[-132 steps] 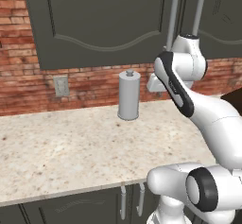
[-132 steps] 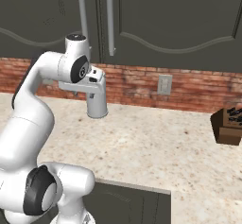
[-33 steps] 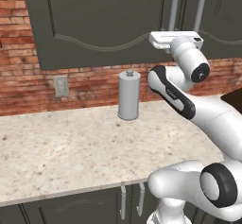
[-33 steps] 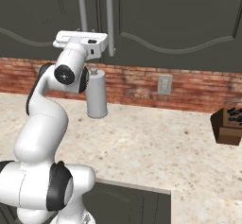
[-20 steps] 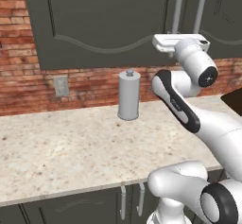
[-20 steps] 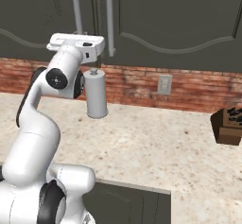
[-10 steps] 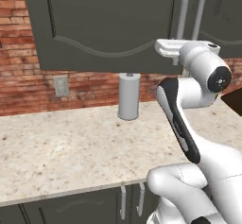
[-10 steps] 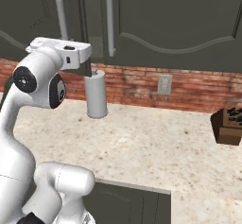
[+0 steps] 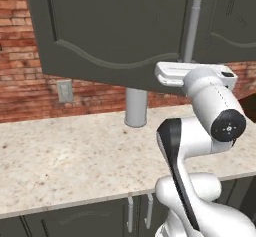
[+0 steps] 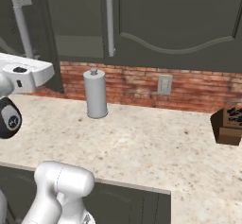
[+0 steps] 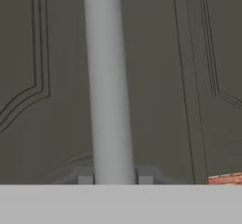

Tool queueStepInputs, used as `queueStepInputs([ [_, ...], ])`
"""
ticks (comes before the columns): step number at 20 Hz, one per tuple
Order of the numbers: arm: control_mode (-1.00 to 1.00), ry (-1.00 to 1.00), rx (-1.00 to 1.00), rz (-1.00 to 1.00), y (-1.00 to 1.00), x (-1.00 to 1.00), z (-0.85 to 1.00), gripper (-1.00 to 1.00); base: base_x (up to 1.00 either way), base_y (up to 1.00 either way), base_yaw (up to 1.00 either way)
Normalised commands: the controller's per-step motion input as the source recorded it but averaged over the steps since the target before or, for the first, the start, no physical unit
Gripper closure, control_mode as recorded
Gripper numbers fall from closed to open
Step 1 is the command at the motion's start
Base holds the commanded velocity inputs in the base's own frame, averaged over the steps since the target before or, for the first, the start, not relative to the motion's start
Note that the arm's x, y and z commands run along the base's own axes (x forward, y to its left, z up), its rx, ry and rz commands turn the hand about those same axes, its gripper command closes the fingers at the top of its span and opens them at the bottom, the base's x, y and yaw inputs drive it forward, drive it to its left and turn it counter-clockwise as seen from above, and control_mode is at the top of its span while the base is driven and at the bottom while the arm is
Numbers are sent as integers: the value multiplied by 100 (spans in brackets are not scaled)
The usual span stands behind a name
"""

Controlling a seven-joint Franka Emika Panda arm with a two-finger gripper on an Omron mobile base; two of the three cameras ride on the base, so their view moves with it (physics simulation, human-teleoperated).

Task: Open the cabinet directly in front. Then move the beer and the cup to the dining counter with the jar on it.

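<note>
You had hand [image 11: 113, 178] clamped on handle [image 9: 192, 28]; door [image 9: 107, 28] part-open. Pull along hinge arc, wrist aligned.

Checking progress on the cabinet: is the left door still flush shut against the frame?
No, in the right base view the left door of the cabinet stands swung outward, its bar handle pulled toward the robot.
</note>
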Motion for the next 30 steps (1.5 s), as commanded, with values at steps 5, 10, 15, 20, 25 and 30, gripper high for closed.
queueStepInputs([
  [5,-100,3,0,-16,80,-81,-25,100,0,0,0],
  [10,-100,6,-2,-14,60,-28,-1,-100,0,0,0],
  [15,-100,-2,2,0,-10,-52,-5,-100,0,0,0],
  [20,-100,-8,11,0,-58,-97,-27,-100,0,0,0],
  [25,-100,-1,25,15,-100,-32,-3,-100,0,0,0],
  [30,-100,-1,24,31,-100,8,0,-100,0,0,0],
])
